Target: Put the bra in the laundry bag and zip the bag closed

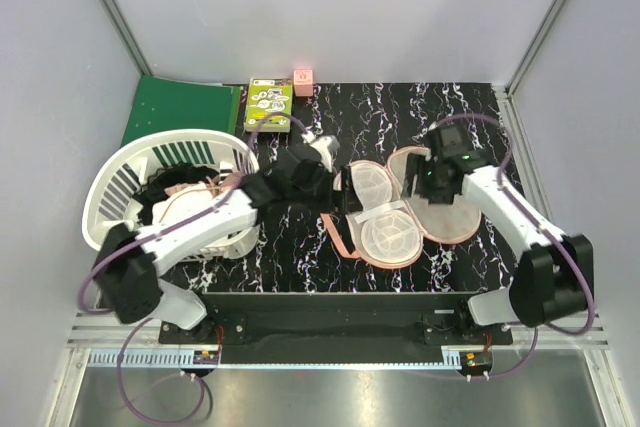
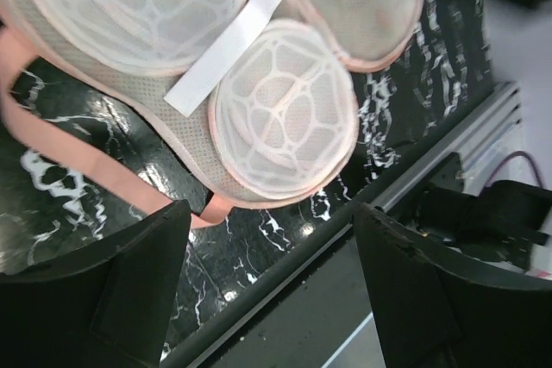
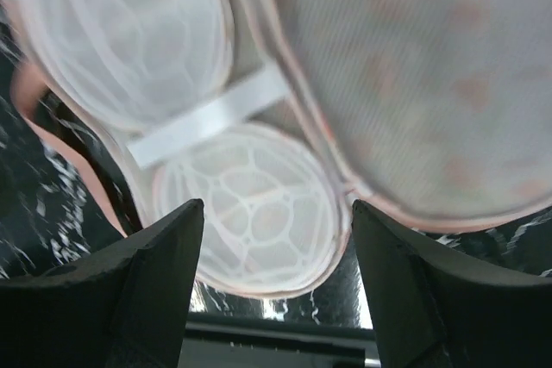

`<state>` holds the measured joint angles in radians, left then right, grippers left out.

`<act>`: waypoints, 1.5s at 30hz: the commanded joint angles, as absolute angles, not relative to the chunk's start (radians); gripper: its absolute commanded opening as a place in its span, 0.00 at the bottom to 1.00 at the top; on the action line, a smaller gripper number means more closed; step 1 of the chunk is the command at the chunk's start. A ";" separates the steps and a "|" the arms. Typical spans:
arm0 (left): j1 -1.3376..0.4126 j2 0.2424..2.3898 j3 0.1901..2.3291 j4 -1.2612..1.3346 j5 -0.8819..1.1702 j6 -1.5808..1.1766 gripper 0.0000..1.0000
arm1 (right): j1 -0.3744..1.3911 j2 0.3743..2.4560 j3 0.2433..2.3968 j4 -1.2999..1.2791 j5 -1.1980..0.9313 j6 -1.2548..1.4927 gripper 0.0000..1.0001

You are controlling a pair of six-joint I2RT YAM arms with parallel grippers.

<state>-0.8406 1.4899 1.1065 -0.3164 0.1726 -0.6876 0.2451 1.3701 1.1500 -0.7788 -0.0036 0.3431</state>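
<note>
Your left claw (image 2: 269, 226) and right claw (image 3: 276, 213) both hang spread, empty, over the laundry bag (image 1: 386, 233) lying open on the desk (image 1: 295, 247).

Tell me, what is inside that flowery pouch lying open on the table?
The laundry bag lies open, showing two white mesh domes joined by a white band. No garment lies on them. Whatever is beneath the domes is covered, so I cannot tell.

Marbled table (image 1: 290, 247), laundry bag (image 1: 388, 235), white basket (image 1: 105, 187)
</note>
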 commanded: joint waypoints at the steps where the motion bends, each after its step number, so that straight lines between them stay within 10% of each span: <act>1: -0.756 1.238 1.085 -0.422 0.161 -0.638 0.83 | 0.340 1.429 1.020 -0.647 -0.048 0.474 0.76; 18: 0.043 0.957 1.108 -0.908 0.236 -0.554 0.91 | 0.707 1.567 0.733 -0.075 -0.165 0.923 0.75; 30: 0.074 0.993 0.979 -0.864 0.151 -0.635 0.66 | 0.756 1.313 0.877 -0.348 -0.068 0.760 0.82; 45: 0.074 1.106 0.930 -0.733 0.097 -0.741 0.60 | 0.756 1.157 0.899 -0.456 -0.014 0.680 0.85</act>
